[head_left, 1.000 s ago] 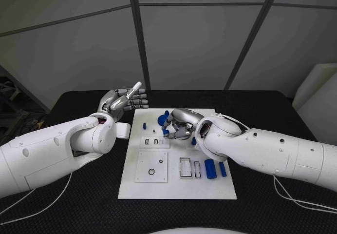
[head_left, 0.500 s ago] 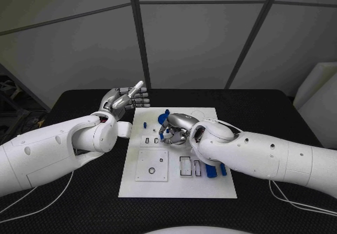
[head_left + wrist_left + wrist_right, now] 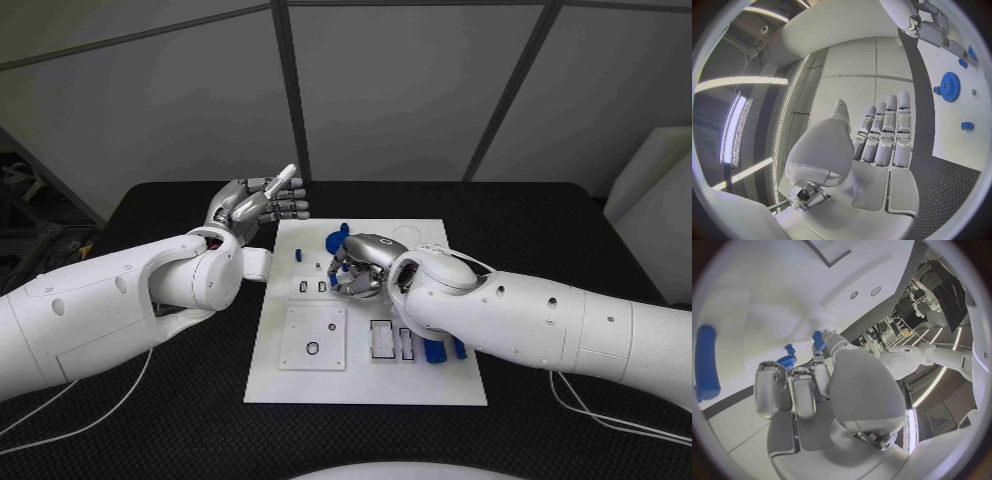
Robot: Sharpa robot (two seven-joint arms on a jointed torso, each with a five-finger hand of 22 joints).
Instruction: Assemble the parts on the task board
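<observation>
The white task board (image 3: 310,385) lies in the middle of the black table. My right hand (image 3: 361,267) hovers low over its upper middle with fingers curled. The thumb and a finger pinch a small blue part (image 3: 819,339), and a small blue gear (image 3: 786,360) sits just beside the fingertips. A large blue gear (image 3: 339,240) stands on the board behind that hand, also seen as the blue gear (image 3: 949,80). My left hand (image 3: 260,205) is raised off the board's far left corner, fingers straight, holding nothing. Blue cylinders (image 3: 433,350) lie partly under my right forearm.
A small blue peg (image 3: 299,256) stands near the board's left edge. White insert plates (image 3: 312,340) with holes and slots (image 3: 381,342) occupy the board's near half. The black table (image 3: 173,400) surrounds the board, with grey wall panels behind.
My right hand has shifted slightly left over the board and its forearm now covers more of the blue cylinders. The left hand has stayed raised in place.
</observation>
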